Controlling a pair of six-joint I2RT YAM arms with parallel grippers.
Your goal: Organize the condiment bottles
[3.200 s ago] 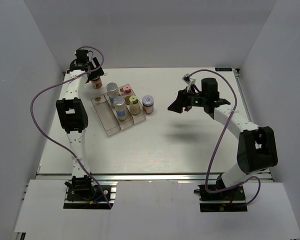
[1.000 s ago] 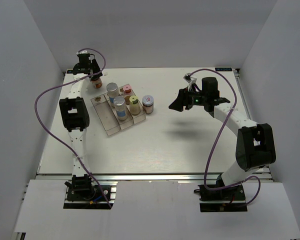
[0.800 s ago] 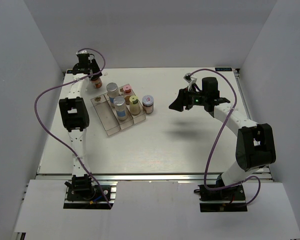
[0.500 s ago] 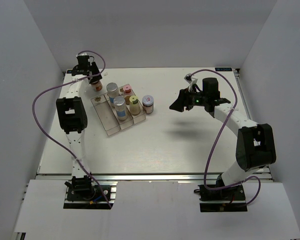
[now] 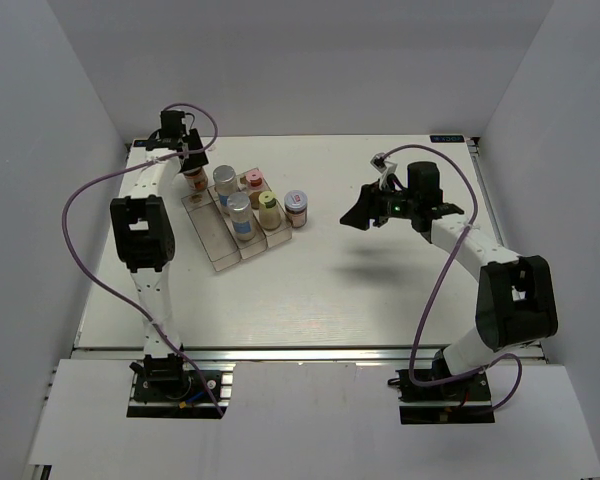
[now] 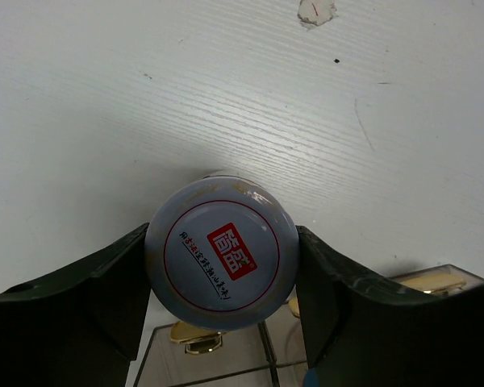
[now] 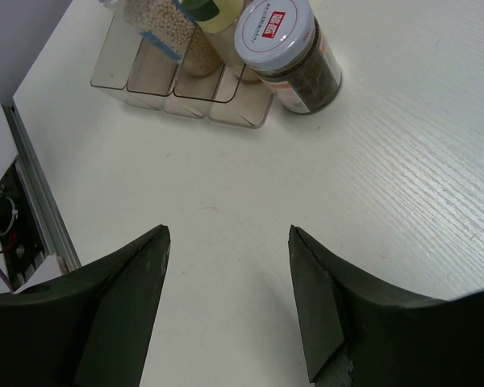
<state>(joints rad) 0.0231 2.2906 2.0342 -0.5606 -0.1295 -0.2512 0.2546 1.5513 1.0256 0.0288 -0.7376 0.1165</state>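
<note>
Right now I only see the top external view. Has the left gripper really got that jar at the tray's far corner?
Observer: Yes. In the left wrist view, both fingers press against the sides of the white-lidded jar.
Operator: Is the right gripper carrying anything?
Observer: No. The right gripper is open, with only bare table between its jaws.
Operator: What's in the jar nearest it?
Observer: The nearest jar holds something dark, and its white lid has a red logo.

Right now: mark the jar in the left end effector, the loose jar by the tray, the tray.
gripped jar (image 6: 222, 251), left wrist view, lid centre.
loose jar (image 7: 276, 31), right wrist view, white lid.
clear tray (image 7: 194, 101), right wrist view, front wall.
</note>
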